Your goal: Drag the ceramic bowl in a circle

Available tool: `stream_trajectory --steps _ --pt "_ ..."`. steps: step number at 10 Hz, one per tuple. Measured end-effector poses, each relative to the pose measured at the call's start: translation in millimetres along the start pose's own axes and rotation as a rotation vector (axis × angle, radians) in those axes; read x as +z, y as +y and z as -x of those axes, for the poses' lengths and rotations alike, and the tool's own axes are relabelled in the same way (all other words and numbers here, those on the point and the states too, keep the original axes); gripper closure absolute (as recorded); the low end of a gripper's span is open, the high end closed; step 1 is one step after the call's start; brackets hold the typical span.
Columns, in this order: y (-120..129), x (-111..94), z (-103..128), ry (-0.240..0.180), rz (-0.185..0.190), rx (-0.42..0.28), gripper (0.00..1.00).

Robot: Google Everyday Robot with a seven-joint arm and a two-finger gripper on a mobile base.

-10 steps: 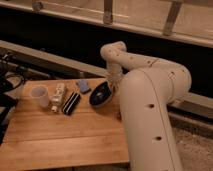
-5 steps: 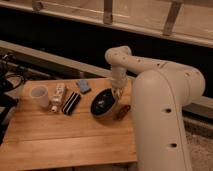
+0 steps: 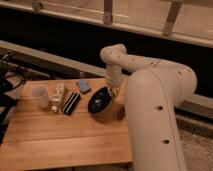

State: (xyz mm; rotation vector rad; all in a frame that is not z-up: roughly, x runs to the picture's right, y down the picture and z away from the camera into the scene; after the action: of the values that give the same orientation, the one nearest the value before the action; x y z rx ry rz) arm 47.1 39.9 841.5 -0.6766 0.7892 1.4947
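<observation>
The ceramic bowl (image 3: 101,102), glossy black inside and tan-brown outside, sits tilted near the right part of the wooden table (image 3: 60,140). My gripper (image 3: 113,91) comes down from the white arm onto the bowl's far right rim and touches it. The big white arm covers the table's right edge and part of a dark red object.
A translucent white plastic cup (image 3: 40,95) stands at the table's left. A white packet (image 3: 58,97) and a black striped packet (image 3: 71,103) lie beside it. A small blue object (image 3: 83,86) lies near the table's back edge. A dark ledge and railing run behind.
The bowl has slid a little to the left and back with the gripper on it, and now stands a little nearer to the packets than half a second ago.
</observation>
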Motion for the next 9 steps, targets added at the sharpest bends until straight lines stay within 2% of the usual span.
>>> stream_trajectory --steps 1,2,3,4,5,7,9 --pt "2.0 -0.3 0.6 0.003 -0.003 -0.013 0.76" --pt "-1.6 -0.1 -1.0 0.004 -0.006 -0.016 0.72" --pt "-3.7 -0.4 -1.7 0.002 -0.007 -0.016 0.65" --pt "-0.2 -1.0 -0.7 -0.002 -0.007 -0.021 0.53" --pt "9.2 -2.3 1.6 -0.003 -0.007 -0.028 0.49" --pt "19.0 -3.3 2.8 -0.001 -0.010 -0.040 0.49" --pt "17.2 -3.0 2.6 -0.002 -0.014 -0.046 0.49"
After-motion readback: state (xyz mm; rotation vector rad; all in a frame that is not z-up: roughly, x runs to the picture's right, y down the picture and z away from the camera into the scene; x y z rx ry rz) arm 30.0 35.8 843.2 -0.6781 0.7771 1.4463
